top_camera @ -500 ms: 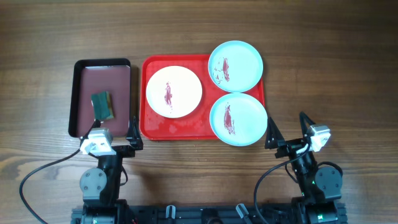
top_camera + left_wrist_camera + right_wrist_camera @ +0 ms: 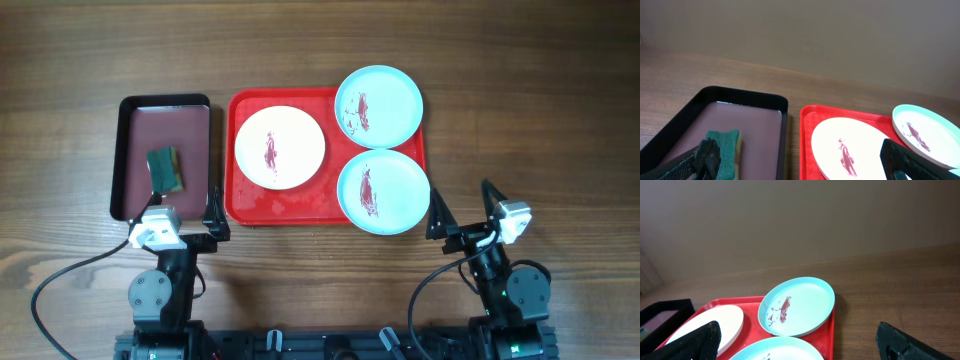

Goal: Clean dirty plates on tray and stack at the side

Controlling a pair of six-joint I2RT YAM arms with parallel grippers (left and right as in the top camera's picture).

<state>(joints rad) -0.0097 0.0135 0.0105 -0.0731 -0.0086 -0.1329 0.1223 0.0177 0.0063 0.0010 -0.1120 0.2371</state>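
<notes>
Both claws stand wide apart and empty: the left gripper [image 2: 182, 205] hangs at the near edge of the dark maroon tray [image 2: 140, 125], the right gripper [image 2: 463, 203] just right of the red tray [image 2: 290, 208]. Nothing has shifted in the last half second, so I judge the cleaning not yet begun. On the red tray the white plate [image 2: 280, 147] lies left, the far aqua plate [image 2: 378, 106] and near aqua plate [image 2: 383, 192] right, all smeared red. A green sponge [image 2: 166, 168] lies in the maroon tray. Both arms sit folded low at the near table edge, wrists aimed far.
</notes>
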